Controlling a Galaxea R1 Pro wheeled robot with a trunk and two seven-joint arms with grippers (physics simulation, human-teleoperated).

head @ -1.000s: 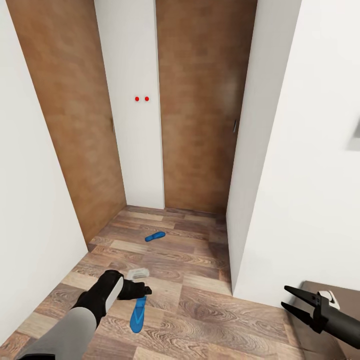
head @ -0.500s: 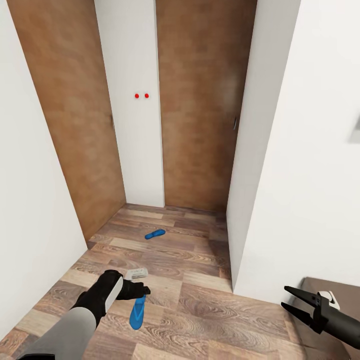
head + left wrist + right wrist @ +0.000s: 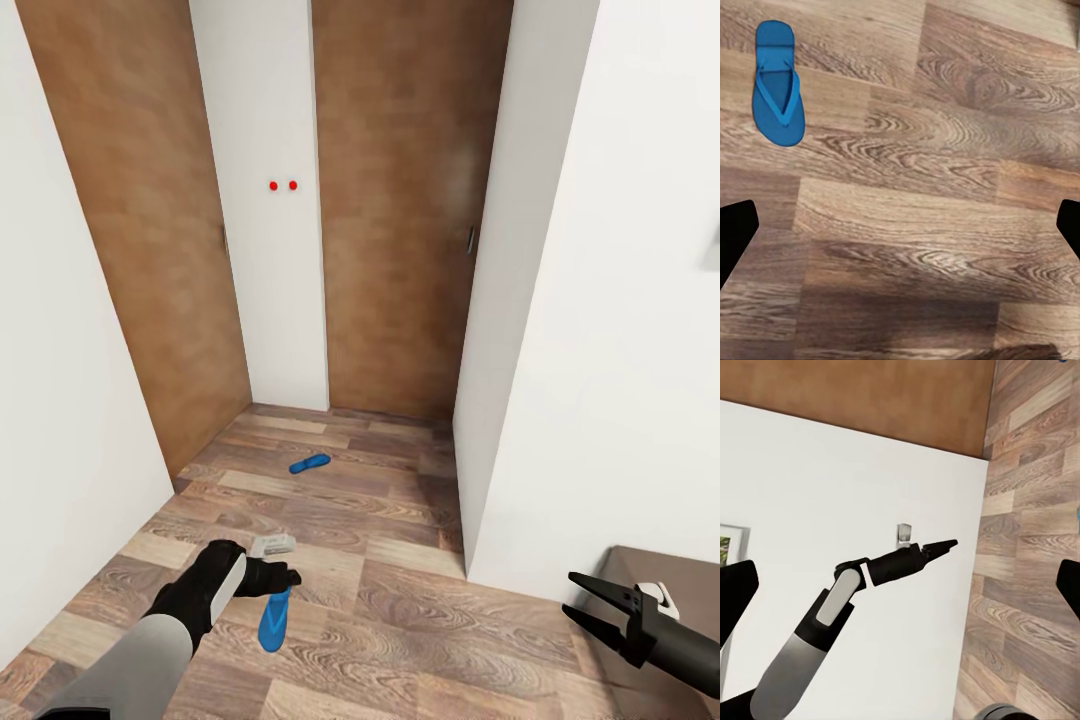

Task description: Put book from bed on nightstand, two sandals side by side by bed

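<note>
The left end effector (image 3: 283, 577) hovers with jaws apart above 1 flat bright blue sandal (image 3: 273, 618) on the brown wood-plank floor (image 3: 400, 620). The second blue sandal (image 3: 310, 463) lies well apart. The right end effector (image 3: 585, 600) is open, empty. Risk: the flat sole may slip from a shallow grasp.

**A:** Anything different from a second ago?

**B:** Barely — it's mostly the robot's whole upper body moving. The whole head view has slid upward: the two red dots (image 3: 282, 185) on the white panel sit higher in the picture, and so does the far sandal (image 3: 310, 463). The near sandal (image 3: 273, 616) under the left gripper (image 3: 285, 577) shows more floor below it now — that's the view shifting, not the sandals.
</note>
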